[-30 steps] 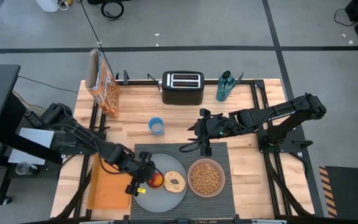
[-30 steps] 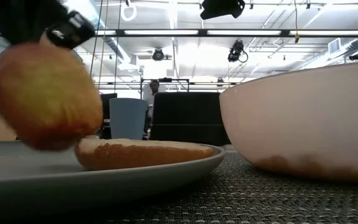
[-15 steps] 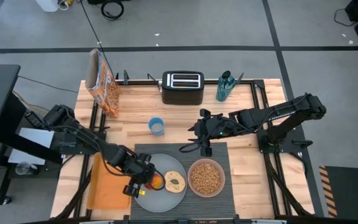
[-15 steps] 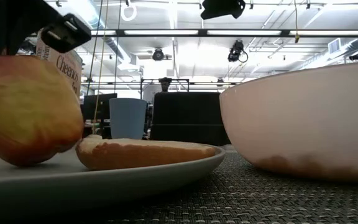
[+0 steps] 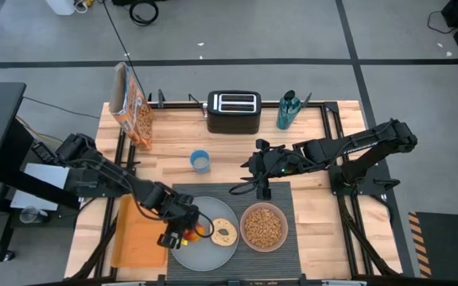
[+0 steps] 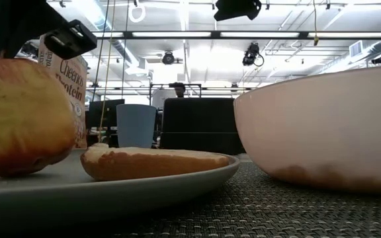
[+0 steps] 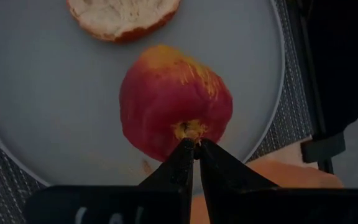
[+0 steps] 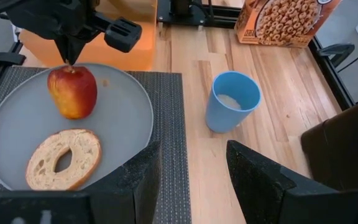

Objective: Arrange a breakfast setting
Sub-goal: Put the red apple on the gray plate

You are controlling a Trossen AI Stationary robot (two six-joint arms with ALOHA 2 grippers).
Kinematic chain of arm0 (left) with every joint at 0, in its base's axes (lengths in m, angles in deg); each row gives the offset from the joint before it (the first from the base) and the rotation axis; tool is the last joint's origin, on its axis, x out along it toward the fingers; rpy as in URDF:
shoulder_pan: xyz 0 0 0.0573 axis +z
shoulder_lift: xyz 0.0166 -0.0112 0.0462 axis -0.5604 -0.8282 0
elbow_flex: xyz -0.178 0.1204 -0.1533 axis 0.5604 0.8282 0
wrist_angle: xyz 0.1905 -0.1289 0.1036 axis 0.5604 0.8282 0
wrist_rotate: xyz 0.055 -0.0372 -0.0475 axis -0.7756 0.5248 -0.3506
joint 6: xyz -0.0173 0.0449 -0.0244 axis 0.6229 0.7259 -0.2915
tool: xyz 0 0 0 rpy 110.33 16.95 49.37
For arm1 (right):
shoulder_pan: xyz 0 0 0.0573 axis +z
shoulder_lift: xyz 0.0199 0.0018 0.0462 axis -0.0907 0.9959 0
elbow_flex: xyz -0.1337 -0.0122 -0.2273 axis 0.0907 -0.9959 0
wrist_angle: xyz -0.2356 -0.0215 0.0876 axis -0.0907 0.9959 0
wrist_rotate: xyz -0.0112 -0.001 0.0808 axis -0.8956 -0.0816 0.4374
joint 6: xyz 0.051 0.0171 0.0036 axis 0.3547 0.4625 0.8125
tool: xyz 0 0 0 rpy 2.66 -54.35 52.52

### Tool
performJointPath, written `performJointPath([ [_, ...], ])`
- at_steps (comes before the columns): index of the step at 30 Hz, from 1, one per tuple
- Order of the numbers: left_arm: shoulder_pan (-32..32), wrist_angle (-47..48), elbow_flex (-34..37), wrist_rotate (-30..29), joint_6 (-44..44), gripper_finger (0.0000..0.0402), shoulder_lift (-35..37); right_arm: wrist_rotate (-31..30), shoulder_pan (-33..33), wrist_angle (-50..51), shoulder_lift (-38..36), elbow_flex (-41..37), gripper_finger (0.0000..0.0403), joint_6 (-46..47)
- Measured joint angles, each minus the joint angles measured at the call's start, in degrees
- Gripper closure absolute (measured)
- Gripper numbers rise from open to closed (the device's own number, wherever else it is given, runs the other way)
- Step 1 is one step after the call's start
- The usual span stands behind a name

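High view: one grey plate (image 5: 183, 249) on one placemat (image 5: 286, 197), carrying one red apple (image 5: 195, 231) and one bagel half (image 5: 223, 232). Left gripper (image 5: 183, 230) pinched together on the apple stem. One pink bowl (image 5: 263, 226) of cereal beside the plate. Right gripper (image 5: 252, 173), fingers apart and empty, over the mat's far edge. Farther: one blue cup (image 5: 200, 161), one cereal box (image 5: 132, 105), one toaster (image 5: 233, 111).

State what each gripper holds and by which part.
Left gripper pinches the red apple by its stem, over the plate. Right gripper holds nothing.
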Motion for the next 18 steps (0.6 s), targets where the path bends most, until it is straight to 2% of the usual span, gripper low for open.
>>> performJointPath([
  [18, 0.79, -0.43, -1.17, 0.02, 2.04, 0.0376, -0.01, 0.11, 0.00, 0.31, 0.00, 0.00, 0.0215, 0.10],
])
